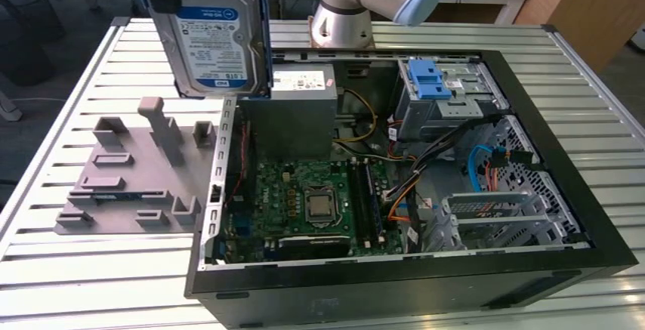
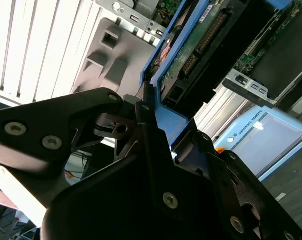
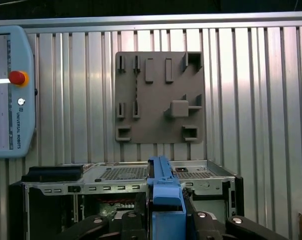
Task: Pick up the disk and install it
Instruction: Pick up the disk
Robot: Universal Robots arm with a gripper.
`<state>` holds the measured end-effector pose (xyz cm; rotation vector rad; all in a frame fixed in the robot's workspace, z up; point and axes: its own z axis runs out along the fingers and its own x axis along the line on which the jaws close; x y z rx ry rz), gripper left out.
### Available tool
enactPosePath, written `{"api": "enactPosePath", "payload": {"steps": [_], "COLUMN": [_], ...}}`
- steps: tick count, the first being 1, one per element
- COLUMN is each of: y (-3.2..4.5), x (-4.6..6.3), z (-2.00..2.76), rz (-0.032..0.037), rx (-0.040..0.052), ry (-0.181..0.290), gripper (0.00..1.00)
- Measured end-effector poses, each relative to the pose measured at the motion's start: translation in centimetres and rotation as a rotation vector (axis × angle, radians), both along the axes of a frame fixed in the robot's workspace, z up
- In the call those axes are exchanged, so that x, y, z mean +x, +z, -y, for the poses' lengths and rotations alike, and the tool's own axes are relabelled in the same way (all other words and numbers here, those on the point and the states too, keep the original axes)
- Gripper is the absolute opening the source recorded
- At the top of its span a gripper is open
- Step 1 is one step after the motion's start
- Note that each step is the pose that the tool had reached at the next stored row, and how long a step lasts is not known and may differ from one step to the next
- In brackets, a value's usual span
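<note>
The black gripper (image 3: pixel 166 215) is clenched on the disk (image 1: pixel 211 32), its jointed fingers (image 2: pixel 153 145) pinching the smooth blue plastic side rails. The flat silver rectangle hangs upright, its label showing, raised above the ribbed metal table (image 1: pixel 71 269). It is near 1 grey fixture plate (image 1: pixel 126 183) with blocky raised pegs and the open black computer case (image 1: pixel 564 156).

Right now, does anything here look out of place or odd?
Nothing looks broken or spilled. The only oddity: the disk hangs upright in mid-air, clamped by the gripper, outside the open computer case.
</note>
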<state>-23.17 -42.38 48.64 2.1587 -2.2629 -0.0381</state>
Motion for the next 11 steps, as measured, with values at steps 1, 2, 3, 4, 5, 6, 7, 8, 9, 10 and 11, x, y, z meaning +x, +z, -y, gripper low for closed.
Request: {"api": "enactPosePath", "payload": {"steps": [1, 2, 3, 4, 5, 6, 7, 8, 9, 10, 11], "y": [0.00, 0.00, 0.00, -0.01, -0.01, -0.01, -0.01, -0.01, -0.02, -0.03, -0.04], "x": [0.1, 0.2, 0.3, 0.5, 0.7, 1.0, 1.2, 1.4, 1.6, 1.8, 2.0], "z": [0.07, 0.15, 0.23, 0.28, 0.33, 0.36, 0.38, 0.42, 0.47, 0.55, 0.62], "rz": [0.0000, -0.0001, -0.0001, -0.0001, -0.0001, -0.0002, -0.0003, -0.0003, -0.0003, -0.0002, -0.0002], "rx": [0.0000, 0.0000, -0.0001, 0.0000, 0.0000, 0.0000, 0.0000, 0.0000, 0.0001, 0.0001, 0.0001], "ry": [0.000, 0.000, 0.000, 0.000, -0.001, -0.001, -0.001, -0.001, -0.001, -0.001, -0.001], "gripper": [0.36, 0.36, 0.36, 0.36, 0.36, 0.36, 0.36, 0.36, 0.36, 0.36, 0.36]}}
